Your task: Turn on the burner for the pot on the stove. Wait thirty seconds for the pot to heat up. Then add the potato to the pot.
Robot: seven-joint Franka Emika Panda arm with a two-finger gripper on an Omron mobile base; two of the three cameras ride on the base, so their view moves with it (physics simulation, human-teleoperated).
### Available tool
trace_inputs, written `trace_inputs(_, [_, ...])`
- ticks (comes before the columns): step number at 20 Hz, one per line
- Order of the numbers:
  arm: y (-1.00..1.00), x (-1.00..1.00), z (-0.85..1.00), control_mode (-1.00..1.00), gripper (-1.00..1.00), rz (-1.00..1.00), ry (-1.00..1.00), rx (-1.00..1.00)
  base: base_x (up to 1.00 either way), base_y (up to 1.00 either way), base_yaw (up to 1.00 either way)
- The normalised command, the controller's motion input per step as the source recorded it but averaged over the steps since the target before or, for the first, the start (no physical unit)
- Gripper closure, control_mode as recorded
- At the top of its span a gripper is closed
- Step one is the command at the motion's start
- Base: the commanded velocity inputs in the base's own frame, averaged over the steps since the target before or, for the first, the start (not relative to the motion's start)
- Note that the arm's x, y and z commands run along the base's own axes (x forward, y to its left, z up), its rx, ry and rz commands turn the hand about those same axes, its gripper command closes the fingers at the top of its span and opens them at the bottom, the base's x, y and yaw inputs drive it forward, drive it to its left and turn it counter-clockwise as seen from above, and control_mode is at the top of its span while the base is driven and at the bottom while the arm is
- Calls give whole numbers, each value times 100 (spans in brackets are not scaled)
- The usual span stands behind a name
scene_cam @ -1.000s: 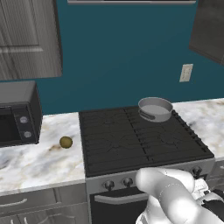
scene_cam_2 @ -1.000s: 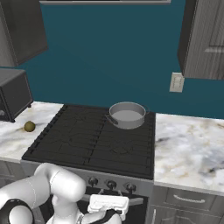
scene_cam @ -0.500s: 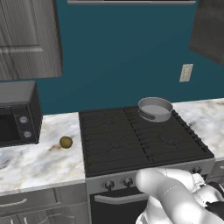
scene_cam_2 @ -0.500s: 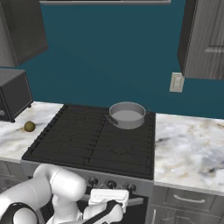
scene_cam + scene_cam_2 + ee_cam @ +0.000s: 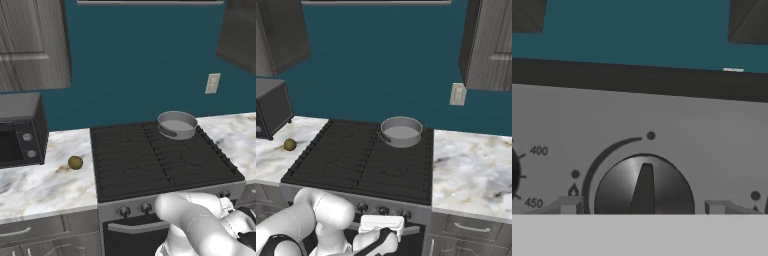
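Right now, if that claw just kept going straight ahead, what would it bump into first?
Most likely the round knob on the stove front panel: it sits dead ahead between the gripper fingertips, though the remaining gap is hard to judge.

The marble counter [image 5: 45, 185] carries the potato [image 5: 75, 162] beside the stove [image 5: 150, 160] and a microwave [image 5: 20, 131] at its left end (back against the wall).

Arm [image 5: 200, 225]: glossy white rounded shells w/ dark joints; behind gripper [image 5: 387, 233], a flat white block on the hand; black underside.
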Motion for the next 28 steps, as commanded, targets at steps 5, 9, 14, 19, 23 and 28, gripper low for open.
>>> trace_inputs(5, [0, 18, 0, -100, 100, 2, 0, 0, 0, 0, 0])
trace_inputs(9, [-4, 2, 0, -100, 100, 2, -3, 0, 0, 0, 0])
trace_inputs(14, [23, 1, 0, -100, 100, 1, -4, 0, 0, 0, 0])
trace_inputs(19, [41, 0, 0, -100, 100, 12, -4, -3, 0, 0, 0])
trace_inputs(23, [19, 5, 0, -100, 100, 19, 0, 0, 0, 0, 0])
trace_inputs(28, [0, 0, 0, -100, 100, 41, -15, -10, 0, 0, 0])
